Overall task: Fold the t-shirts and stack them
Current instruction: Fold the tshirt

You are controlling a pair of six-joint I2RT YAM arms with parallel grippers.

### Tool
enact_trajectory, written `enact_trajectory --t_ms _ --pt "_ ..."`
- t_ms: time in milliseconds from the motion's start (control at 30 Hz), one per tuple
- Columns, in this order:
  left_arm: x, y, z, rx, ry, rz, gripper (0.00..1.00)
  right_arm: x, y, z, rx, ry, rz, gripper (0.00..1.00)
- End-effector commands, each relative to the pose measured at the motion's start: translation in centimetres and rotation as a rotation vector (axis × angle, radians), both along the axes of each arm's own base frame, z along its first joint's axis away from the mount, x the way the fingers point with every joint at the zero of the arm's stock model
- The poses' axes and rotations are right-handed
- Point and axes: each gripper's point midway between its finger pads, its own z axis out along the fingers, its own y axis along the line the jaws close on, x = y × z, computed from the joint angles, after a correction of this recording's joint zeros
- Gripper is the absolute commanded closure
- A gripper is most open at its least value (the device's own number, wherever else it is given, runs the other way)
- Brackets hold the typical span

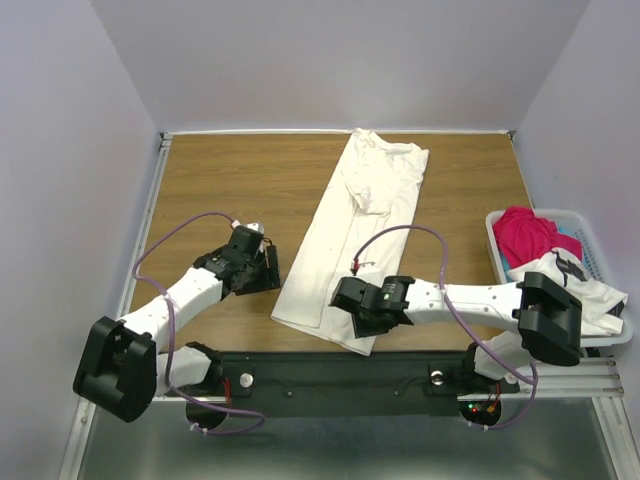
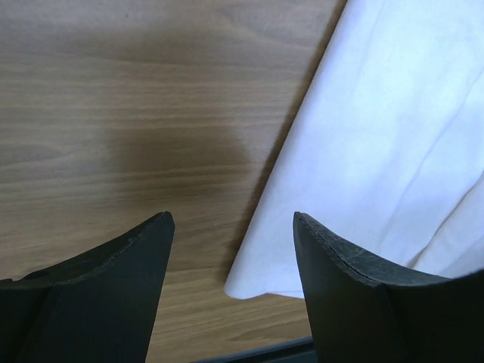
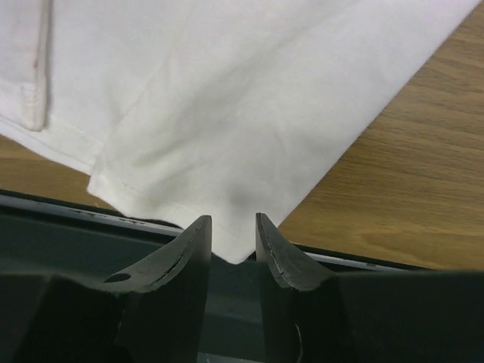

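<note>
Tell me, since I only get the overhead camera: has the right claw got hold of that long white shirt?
Observer: Not gripped. Its wrist camera shows the right claw slightly open, a near corner of the white shirt showing in the gap.
Visitor: And the left claw?
Observer: The left claw is wide open, the shirt's other near corner showing between its fingers.
Visitor: Is the right corner on the table?
Observer: No, it hangs past the wooden table onto a dark rail.
</note>
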Motion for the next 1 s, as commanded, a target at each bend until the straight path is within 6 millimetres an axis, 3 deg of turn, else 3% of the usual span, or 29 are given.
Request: enact_trajectory --t_ms 0,133,233,333,533,733,967 --pt "0.0 -0.2 0.5 0.013 0.005 0.002 0.24 1.4 1.8 0.2 0.085 -0.044 -0.036 0.65" --pt "-0.7 -0.7 -0.5 0.039 0.054 -0.027 0.24 1.2 1.5 -2.1 0.034 0.005 -0.013 0.65" --pt "-1.2 -1.0 -1.0 0.052 0.078 -0.051 0.24 0.0 0.1 -3.9 -0.01 0.063 -0.018 0.66" --pt "-1.5 -1.2 -1.4 0.059 0.099 -0.064 0.24 -0.6 -0.5 -3.5 0.024 0.075 -0.053 0.66" --pt "-2.2 -1.6 -1.7 0.072 0.126 -0.099 0.24 -0.4 -0.4 -0.2 0.149 0.051 -0.125 0.6" --pt "-3.2 -2.0 -2.3 0.08 0.166 -0.137 0.26 -2.1 -2.9 -2.4 0.104 0.134 -0.197 0.5" --pt "-4.0 -2.3 -2.7 0.095 0.191 -0.165 0.29 -2.3 -2.9 -3.0 0.093 0.154 -0.252 0.46"
